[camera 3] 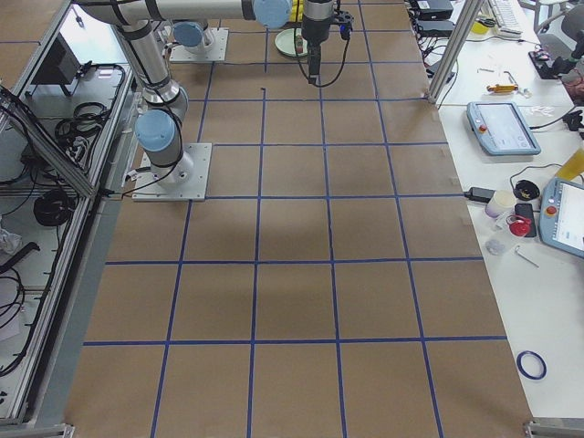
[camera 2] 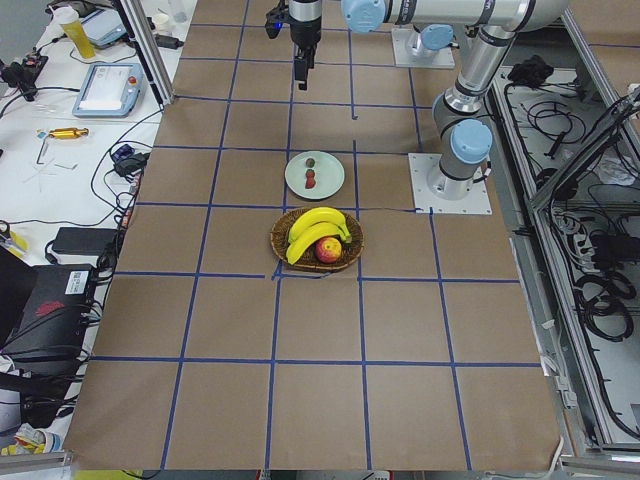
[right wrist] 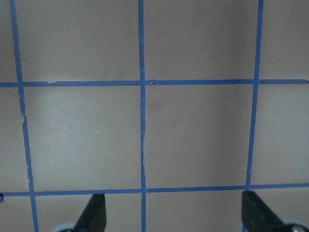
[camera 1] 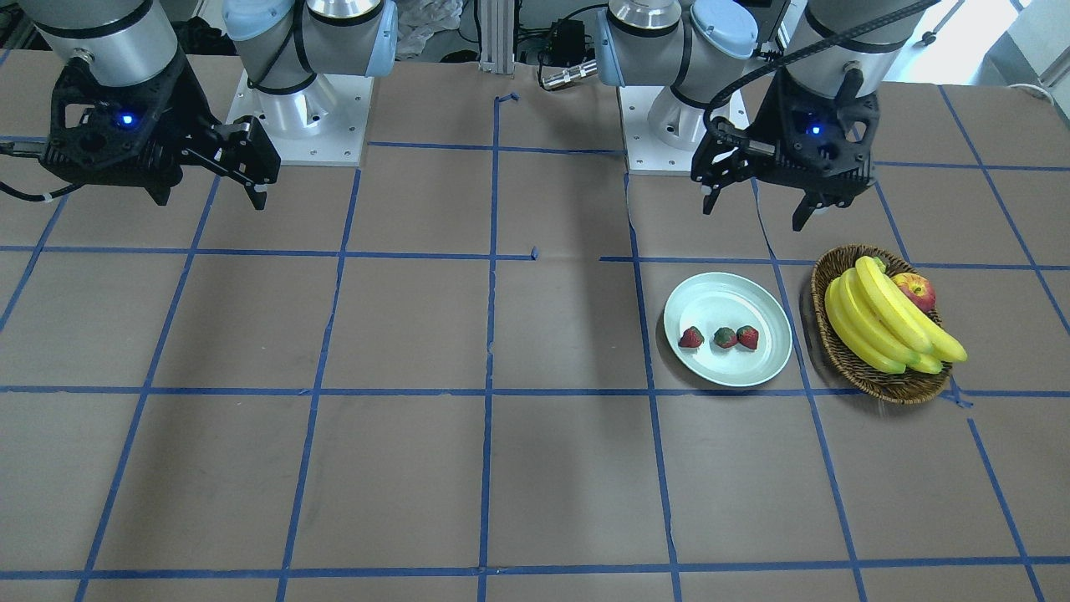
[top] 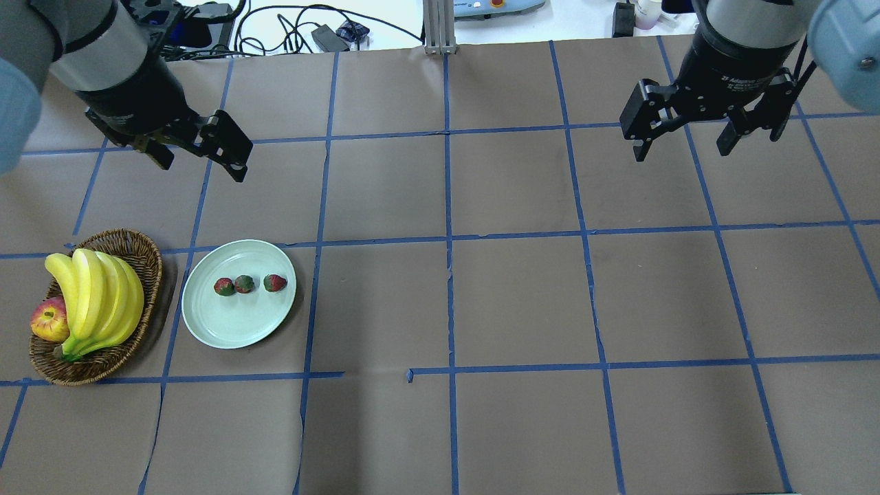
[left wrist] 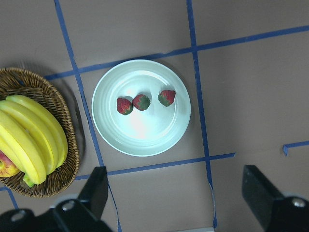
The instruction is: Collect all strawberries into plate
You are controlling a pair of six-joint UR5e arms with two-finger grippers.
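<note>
Three strawberries lie in a row on the pale mint-green plate (top: 234,323): one on the left (top: 224,287), one in the middle (top: 244,283), one on the right (top: 274,282). They also show in the left wrist view (left wrist: 141,102) and the front view (camera 1: 725,338). My left gripper (top: 203,163) is open and empty, raised well above and behind the plate. My right gripper (top: 680,148) is open and empty, high over bare table on the far right.
A brown wicker basket (top: 141,251) with a bunch of bananas (top: 96,299) and a red-yellow apple (top: 48,322) stands just left of the plate. The table is brown paper with a blue tape grid (top: 450,237).
</note>
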